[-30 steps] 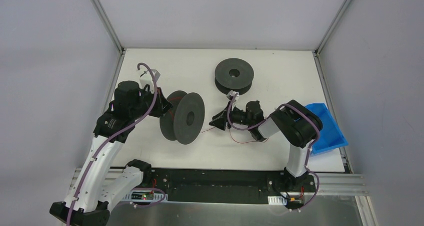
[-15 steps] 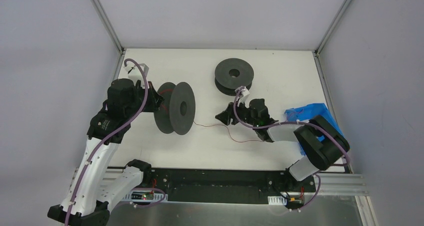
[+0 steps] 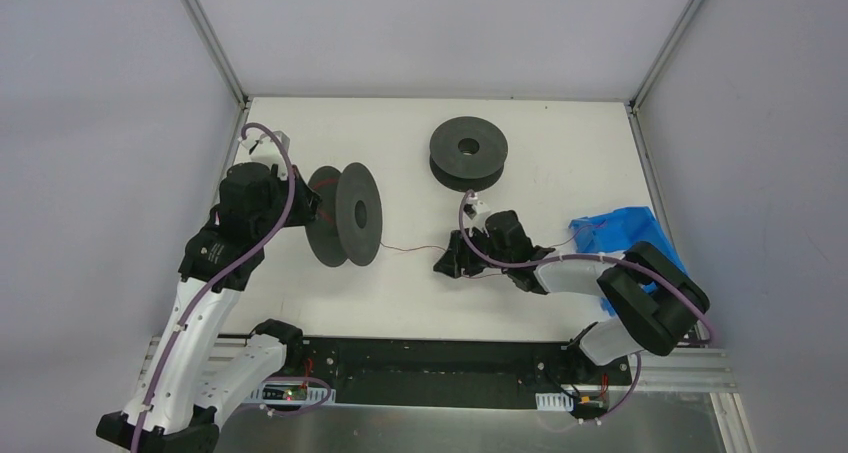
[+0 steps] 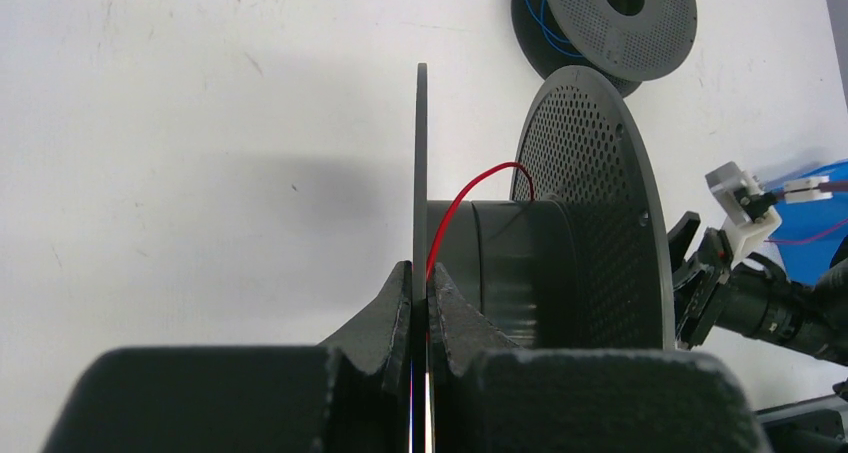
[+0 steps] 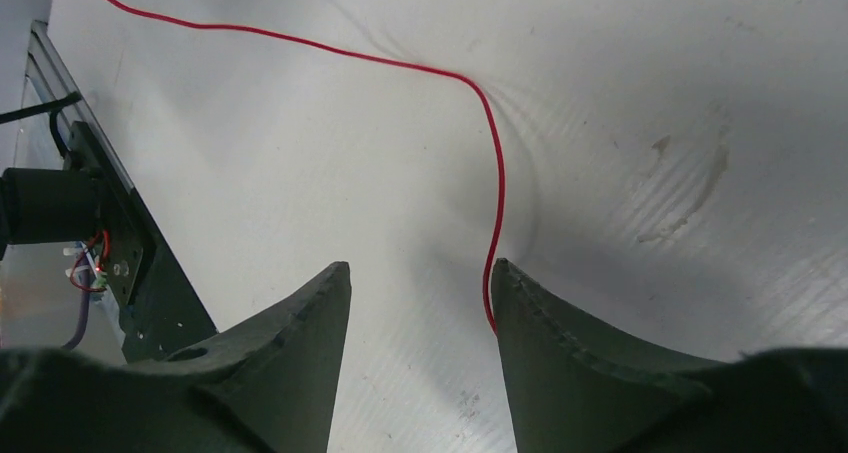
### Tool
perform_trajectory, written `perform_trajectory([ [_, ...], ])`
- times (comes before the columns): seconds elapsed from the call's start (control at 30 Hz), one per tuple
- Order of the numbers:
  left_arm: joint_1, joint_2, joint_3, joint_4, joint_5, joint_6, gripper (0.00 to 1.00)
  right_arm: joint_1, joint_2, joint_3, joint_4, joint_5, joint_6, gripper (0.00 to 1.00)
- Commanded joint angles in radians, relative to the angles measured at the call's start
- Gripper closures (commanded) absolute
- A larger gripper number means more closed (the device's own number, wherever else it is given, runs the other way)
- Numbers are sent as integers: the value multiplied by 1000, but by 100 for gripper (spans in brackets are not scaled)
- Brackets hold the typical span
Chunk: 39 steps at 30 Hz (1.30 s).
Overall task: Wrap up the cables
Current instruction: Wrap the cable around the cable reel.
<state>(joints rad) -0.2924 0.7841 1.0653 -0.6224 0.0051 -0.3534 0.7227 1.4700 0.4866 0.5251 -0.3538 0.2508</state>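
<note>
**A:** What does the left gripper (image 4: 421, 273) have?

**B:** It is clenched on the thin outer flange of the upright spool (image 3: 345, 216), which stands toward the left edge of the tabletop (image 3: 560, 173). The red cable (image 4: 470, 185) arcs off that spool's hub.

**A:** And further right?

**B:** The cable trails low across the middle of the table to the right gripper (image 5: 420, 271). Its fingers are spread, and the wire meets the inner edge of one finger (image 5: 560, 333) unpinched.

**A:** How should the winding go?

**B:** I'd pinch the wire first and hold it lightly taut. Then feed it squarely between the flanges, because slack would likely slip off the hub.

**A:** What about the surroundings?

**B:** The tabletop is white and slightly scuffed. A flat spool (image 3: 468, 151) lies near the far edge and a blue bin (image 3: 612, 225) sits at the right edge. Plain grey walls (image 3: 100, 123) close it in.
</note>
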Motion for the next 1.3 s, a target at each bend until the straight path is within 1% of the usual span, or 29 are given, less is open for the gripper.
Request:
perform_trajectory([
  [0.0,10,-15,-8,108,-22,-49,100,37,55,6,-2,61,19,43],
  [0.13,10,-16,-13,119,-17,-63,100,69,90,2,30,124,2,44],
  [0.2,10,-18,-13,121,-24,-58,100,74,94,-4,57,114,-2,50],
  [0.23,10,-16,-13,121,-38,-57,100,75,95,-6,68,100,-1,54],
  [0.3,10,-13,-15,120,-75,-57,100,81,82,-11,72,83,6,68],
  [0.4,11,6,-17,124,-149,-76,100,113,22,-39,61,86,23,86],
  [0.47,12,18,-20,139,-181,-91,100,169,-44,-39,-1,78,15,95],
  [0.53,14,20,-35,166,-207,-123,100,248,-95,0,-111,80,-28,99],
  [0.67,19,58,-42,185,-216,-172,100,412,-182,107,-338,178,-116,100],
  [0.77,20,94,-50,185,-214,-166,100,482,-237,199,-433,232,-163,100],
  [0.87,21,115,-73,186,-249,-139,100,526,-281,290,-492,265,-209,100],
  [1.0,21,147,-99,187,-242,-82,100,538,-281,426,-551,267,-267,100],
  [1.1,21,158,-123,198,-210,-58,100,536,-252,511,-548,279,-335,100],
  [1.2,19,151,-154,225,-139,-27,100,517,-184,622,-543,298,-374,100],
  [1.27,19,144,-172,230,-91,-8,100,484,-130,689,-538,272,-369,100],
])
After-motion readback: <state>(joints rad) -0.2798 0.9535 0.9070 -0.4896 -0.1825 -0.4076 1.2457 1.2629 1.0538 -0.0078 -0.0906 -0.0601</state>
